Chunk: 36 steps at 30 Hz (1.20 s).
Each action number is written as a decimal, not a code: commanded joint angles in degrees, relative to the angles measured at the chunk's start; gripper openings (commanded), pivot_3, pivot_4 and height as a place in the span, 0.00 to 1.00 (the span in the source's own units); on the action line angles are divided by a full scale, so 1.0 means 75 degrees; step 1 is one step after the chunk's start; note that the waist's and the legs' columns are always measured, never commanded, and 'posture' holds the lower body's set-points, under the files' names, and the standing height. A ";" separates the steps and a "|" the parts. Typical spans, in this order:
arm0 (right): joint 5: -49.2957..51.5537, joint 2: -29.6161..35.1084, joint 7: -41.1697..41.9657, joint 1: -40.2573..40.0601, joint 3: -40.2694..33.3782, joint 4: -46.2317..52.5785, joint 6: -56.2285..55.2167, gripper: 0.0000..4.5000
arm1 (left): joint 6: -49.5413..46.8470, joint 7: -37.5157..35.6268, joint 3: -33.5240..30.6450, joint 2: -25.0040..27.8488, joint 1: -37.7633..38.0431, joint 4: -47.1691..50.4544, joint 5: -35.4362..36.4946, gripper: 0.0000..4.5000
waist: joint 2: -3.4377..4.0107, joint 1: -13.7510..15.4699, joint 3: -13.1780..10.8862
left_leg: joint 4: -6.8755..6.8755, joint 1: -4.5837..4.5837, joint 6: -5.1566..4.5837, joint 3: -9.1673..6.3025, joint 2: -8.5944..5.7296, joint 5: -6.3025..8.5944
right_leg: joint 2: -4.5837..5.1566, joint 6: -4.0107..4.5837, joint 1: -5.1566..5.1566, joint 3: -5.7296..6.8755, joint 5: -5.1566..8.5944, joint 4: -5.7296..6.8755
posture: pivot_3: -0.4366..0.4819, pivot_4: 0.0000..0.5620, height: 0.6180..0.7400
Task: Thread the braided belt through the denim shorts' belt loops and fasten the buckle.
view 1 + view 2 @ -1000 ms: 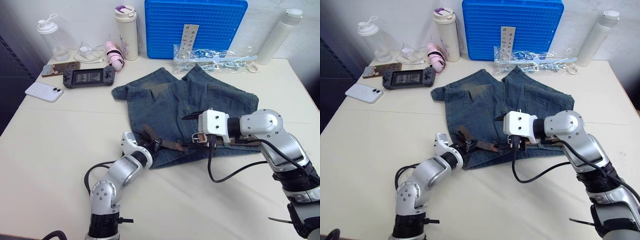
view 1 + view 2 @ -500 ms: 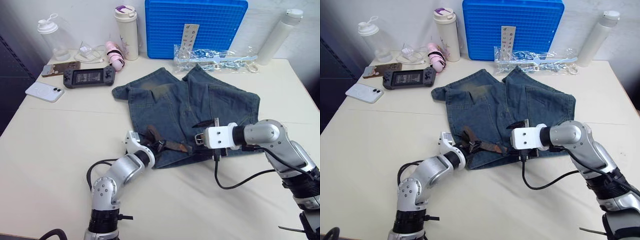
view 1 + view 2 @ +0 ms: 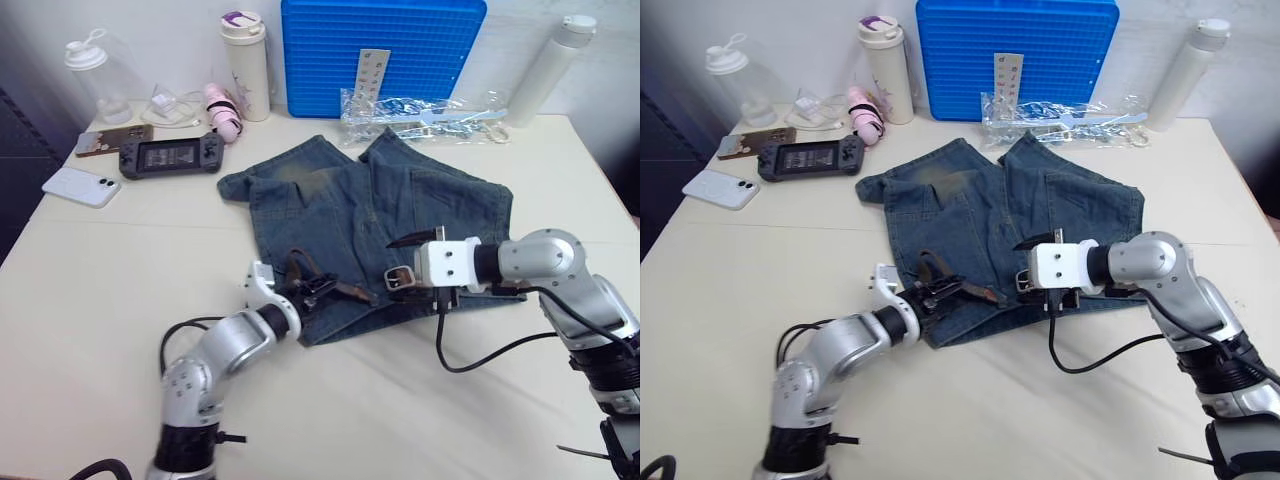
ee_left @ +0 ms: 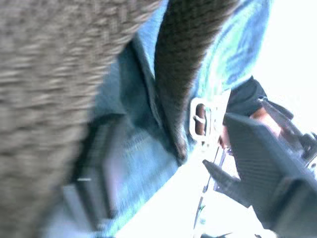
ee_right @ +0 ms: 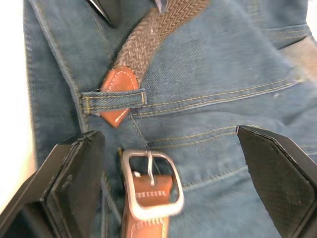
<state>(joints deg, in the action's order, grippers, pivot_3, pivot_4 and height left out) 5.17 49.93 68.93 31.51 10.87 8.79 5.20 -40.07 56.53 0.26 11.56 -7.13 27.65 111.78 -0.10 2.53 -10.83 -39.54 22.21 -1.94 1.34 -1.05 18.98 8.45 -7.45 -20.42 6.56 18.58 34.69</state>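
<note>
Denim shorts (image 3: pixel 370 215): flat on table (image 3: pixel 100 290), waistband toward robot.
Belt (image 5: pixel 148 37): leather tip under one belt loop (image 5: pixel 113 101).
Buckle (image 5: pixel 151 186): between right gripper (image 5: pixel 168 163) fingers, spread apart.
Left gripper (image 3: pixel 940 292): opening at belt.

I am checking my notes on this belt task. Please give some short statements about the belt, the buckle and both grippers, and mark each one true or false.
1. The leather tip of the braided belt sits in a belt loop. True.
2. The buckle is already fastened. False: its frame is empty, and the tip lies apart from it.
3. The right gripper is open over the buckle. True.
4. The left gripper is at the blue tray. False: it is at the belt on the denim shorts.
</note>
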 commanded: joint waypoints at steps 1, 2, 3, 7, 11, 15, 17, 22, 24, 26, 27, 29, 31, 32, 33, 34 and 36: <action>0.0614 0.0121 0.0396 0.0217 -0.0334 0.0255 0.0294 1.00 | -0.0101 -0.0235 -0.0099 0.0766 0.0564 0.1077 0.0162 0.99 | 0.0001 -0.0086 -0.0001 | 0.0004 -0.0002 0.0000 0.0001 0.0000 0.0000 | 0.0000 0.0000 0.0002 -0.0001 0.0000 -0.0001 | 0.48 0.27 0.58; 0.0746 0.0108 0.0465 0.0278 -0.0364 0.0248 0.0422 1.00 | -0.0103 -0.0563 -0.0120 0.1136 0.0728 0.1334 0.0162 0.99 | 0.0003 -0.0127 -0.0002 | 0.0005 -0.0003 0.0001 0.0000 0.0000 0.0000 | -0.0001 0.0003 0.0002 0.0000 0.0002 0.0000 | 0.48 0.27 0.58; 0.0843 0.0105 0.0509 0.0315 -0.0387 0.0246 0.0512 1.00 | -0.0066 -0.0819 -0.0109 0.1430 0.0853 0.1519 0.0162 0.99 | 0.0005 -0.0147 -0.0004 | 0.0007 -0.0003 0.0002 -0.0001 0.0001 -0.0001 | -0.0001 0.0004 0.0002 0.0001 0.0002 0.0000 | 0.48 0.27 0.58; 0.1119 0.0075 0.0563 0.0466 -0.0468 0.0153 0.0849 1.00 | -0.0983 -0.3977 -0.1062 0.3886 0.1090 0.1236 0.0162 0.99 | 0.0019 -0.0162 -0.0013 | 0.0008 -0.0007 0.0012 -0.0001 0.0005 -0.0006 | -0.0001 0.0022 -0.0004 0.0004 0.0012 -0.0015 | 0.48 0.27 0.58; 0.1789 0.0205 0.0655 0.0390 -0.0793 0.0593 0.1745 1.00 | -0.2198 -0.5428 -0.2030 0.5237 -0.0129 -0.0936 0.0162 0.99 | 0.0061 -0.0099 -0.0037 | 0.0015 -0.0007 0.0021 -0.0005 -0.0004 -0.0008 | 0.0001 0.0028 -0.0009 0.0006 0.0015 -0.0008 | 0.48 0.27 0.58; 0.2721 0.0499 0.0598 0.0122 -0.1256 0.1330 0.3123 1.00 | -0.3216 -0.6332 -0.1544 0.6166 -0.2025 -0.2433 0.0139 0.99 | 0.0051 -0.0118 -0.0041 | 0.0041 0.0007 0.0018 -0.0025 -0.0016 -0.0009 | 0.0000 0.0022 -0.0028 0.0006 0.0012 0.0015 | 0.48 0.27 0.58; 0.3181 0.0679 0.0434 -0.0001 -0.1538 0.1724 0.3876 1.00 | -0.3491 -0.6923 -0.0943 0.6150 -0.3006 -0.2805 -0.1066 0.99 | 0.0050 -0.0104 -0.0042 | 0.0055 0.0011 0.0016 -0.0033 -0.0020 -0.0009 | 0.0001 0.0022 -0.0030 0.0011 0.0012 0.0014 | 0.48 0.27 0.58; 0.3805 0.0855 -0.0334 -0.0404 -0.2196 0.2647 0.4937 1.00 | -0.2905 -0.8812 0.1050 0.5230 -0.4767 -0.4010 -0.5178 0.99 | 0.0053 -0.0090 -0.0041 | 0.0080 0.0006 0.0015 -0.0021 -0.0030 -0.0009 | -0.0001 0.0019 -0.0032 0.0087 0.0011 0.0013 | 0.48 0.27 0.58; 0.3913 0.0876 -0.0653 -0.0553 -0.2415 0.2892 0.5152 1.00 | -0.2394 -0.9456 0.1798 0.4826 -0.5226 -0.4677 -0.6696 0.99 | 0.0045 -0.0102 -0.0046 | 0.0077 0.0008 0.0015 -0.0010 -0.0028 -0.0010 | -0.0002 0.0017 -0.0033 0.0092 0.0012 0.0012 | 0.48 0.27 0.58; 0.4092 0.0930 -0.0957 -0.0806 -0.2749 0.3239 0.5419 1.00 | -0.1912 -0.9755 0.2161 0.4309 -0.5600 -0.5487 -0.7789 0.99 | 0.0036 -0.0128 -0.0052 | 0.0076 0.0008 0.0014 0.0009 -0.0020 -0.0014 | -0.0002 0.0014 -0.0036 0.0088 0.0012 0.0011 | 0.48 0.27 0.58; 0.4180 0.0957 -0.1117 -0.0964 -0.2953 0.3442 0.5568 1.00 | -0.1567 -0.9845 0.2249 0.4028 -0.5764 -0.5885 -0.8297 0.99 | 0.0034 -0.0105 -0.0053 | 0.0075 0.0007 0.0015 0.0015 -0.0016 -0.0015 | -0.0003 0.0013 -0.0037 0.0086 0.0011 0.0012 | 0.48 0.27 0.58; 0.4320 0.1011 -0.1309 -0.1181 -0.3218 0.3673 0.5724 1.00 | -0.1196 -1.0075 0.2252 0.3656 -0.5945 -0.6349 -0.9010 0.99 | 0.0025 -0.0069 -0.0058 | 0.0072 0.0009 0.0016 0.0012 -0.0012 -0.0020 | -0.0002 0.0013 -0.0038 0.0091 0.0011 0.0013 | 0.48 0.27 0.58; 0.4463 0.1036 -0.1514 -0.1410 -0.3472 0.3915 0.5879 1.00 | -0.0894 -1.0197 0.2226 0.3336 -0.6107 -0.6659 -0.9698 0.99 | 0.0016 -0.0072 -0.0063 | 0.0069 0.0009 0.0015 0.0014 -0.0011 -0.0021 | -0.0001 0.0011 -0.0038 0.0089 0.0010 0.0014 | 0.48 0.27 0.58; 0.4524 0.1050 -0.1606 -0.1511 -0.3577 0.4012 0.5936 1.00 | -0.0756 -1.0188 0.2200 0.3175 -0.6164 -0.6795 -1.0007 0.99 | 0.0016 -0.0076 -0.0063 | 0.0068 0.0010 0.0015 0.0011 -0.0012 -0.0021 | 0.0002 0.0011 -0.0038 0.0090 0.0009 0.0014 | 0.48 0.27 0.58; 0.4577 0.1068 -0.1678 -0.1598 -0.3662 0.4094 0.5976 1.00 | -0.0647 -1.0194 0.2231 0.3039 -0.6186 -0.6896 -1.0313 0.99 | 0.0015 -0.0066 -0.0064 | 0.0068 0.0010 0.0015 0.0013 -0.0011 -0.0021 | 0.0002 0.0010 -0.0038 0.0089 0.0009 0.0014 | 0.48 0.27 0.58; 0.4612 0.1083 -0.1742 -0.1645 -0.3696 0.4146 0.5993 1.00 | -0.0626 -1.0261 0.2279 0.2941 -0.6175 -0.6960 -1.0557 0.99 | 0.0015 -0.0042 -0.0064 | 0.0068 0.0010 0.0014 0.0010 -0.0012 -0.0021 | 0.0003 0.0009 -0.0038 0.0091 0.0009 0.0015 | 0.48 0.27 0.58; 0.4626 0.1115 -0.1860 -0.1707 -0.3714 0.4203 0.5974 1.00 | -0.0764 -1.0355 0.2414 0.2763 -0.6054 -0.6901 -1.0997 0.99 | 0.0015 -0.0020 -0.0064 | 0.0066 0.0009 0.0013 0.0009 -0.0011 -0.0022 | 0.0004 0.0009 -0.0037 0.0092 0.0009 0.0017 | 0.48 0.27 0.58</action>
<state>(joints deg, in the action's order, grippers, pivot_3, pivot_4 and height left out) 38.92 57.32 55.83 18.79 -14.55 38.31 50.16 -45.50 -20.47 17.88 32.66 -52.64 -23.75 32.65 0.01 2.38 -11.31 -39.06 22.26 -1.85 1.42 -1.14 18.81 8.50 -7.38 -20.68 7.24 18.65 34.84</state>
